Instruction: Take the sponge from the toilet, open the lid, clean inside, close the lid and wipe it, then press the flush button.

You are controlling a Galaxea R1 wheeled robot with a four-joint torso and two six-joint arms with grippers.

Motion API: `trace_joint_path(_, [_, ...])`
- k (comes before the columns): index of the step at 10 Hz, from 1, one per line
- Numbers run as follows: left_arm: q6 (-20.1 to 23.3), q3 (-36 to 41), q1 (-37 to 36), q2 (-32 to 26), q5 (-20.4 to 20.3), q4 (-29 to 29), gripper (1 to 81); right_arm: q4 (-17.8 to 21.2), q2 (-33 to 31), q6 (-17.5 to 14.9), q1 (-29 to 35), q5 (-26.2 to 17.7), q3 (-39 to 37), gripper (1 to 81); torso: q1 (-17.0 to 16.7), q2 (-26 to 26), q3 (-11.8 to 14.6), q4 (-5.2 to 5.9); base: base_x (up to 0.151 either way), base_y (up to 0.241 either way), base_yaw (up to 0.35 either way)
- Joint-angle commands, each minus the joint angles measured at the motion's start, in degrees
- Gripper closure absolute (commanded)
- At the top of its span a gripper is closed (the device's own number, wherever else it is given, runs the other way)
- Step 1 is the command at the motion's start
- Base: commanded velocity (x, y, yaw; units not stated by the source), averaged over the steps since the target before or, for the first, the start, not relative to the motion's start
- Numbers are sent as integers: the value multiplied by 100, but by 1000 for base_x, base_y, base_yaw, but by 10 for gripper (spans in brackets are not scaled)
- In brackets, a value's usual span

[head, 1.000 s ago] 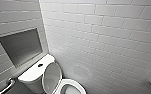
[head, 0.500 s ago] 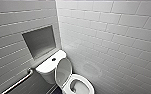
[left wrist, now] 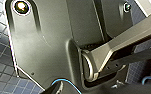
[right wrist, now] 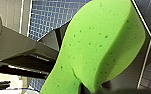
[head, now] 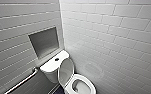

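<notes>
One sponge (right wrist: pixel 101 45), probably soft, light and easily squashed, looks pinched at one end by the right gripper (right wrist: pixel 91 88).

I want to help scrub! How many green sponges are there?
1. The sponge is up in the air close to the right wrist camera, bent, with the blue tiled floor behind it. More could be hidden behind the toilet.
</notes>
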Motion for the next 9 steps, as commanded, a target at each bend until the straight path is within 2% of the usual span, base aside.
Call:
trace_joint_path(1, [45, -386, -61, 171, 196, 60, 10, -143, 111, -9, -27, -279, -231, 811, -361, 558, 537, -152, 0, 0, 0])
trace_joint_path(4, [45, -501, 0, 188, 179, 51, 10, -152, 156, -9, -27, -288, -293, 811, -767, 1172, 1148, -278, 0, 0, 0])
trace_joint_path(5, [45, -527, 9, 214, 179, 42, 10, -152, 155, -9, -27, -288, -293, 811, -533, 802, 1350, -321, 0, 0, 0])
trace_joint_path(6, [-24, -527, 9, 267, 213, -37, 10, -152, 156, -9, -27, -288, -302, 811, -649, 975, 1534, -203, 0, 0, 0])
trace_joint_path(7, [-51, -536, 44, 293, 249, -97, 10, -143, 155, -9, -27, -288, -311, 811, -691, 1014, 1110, -223, 0, 0, 0])
trace_joint_path(9, [-79, -694, 263, 381, 275, -615, 10, -143, 199, 8, -18, -288, -381, 811, -739, 1093, 1196, -227, 0, 0, 0])
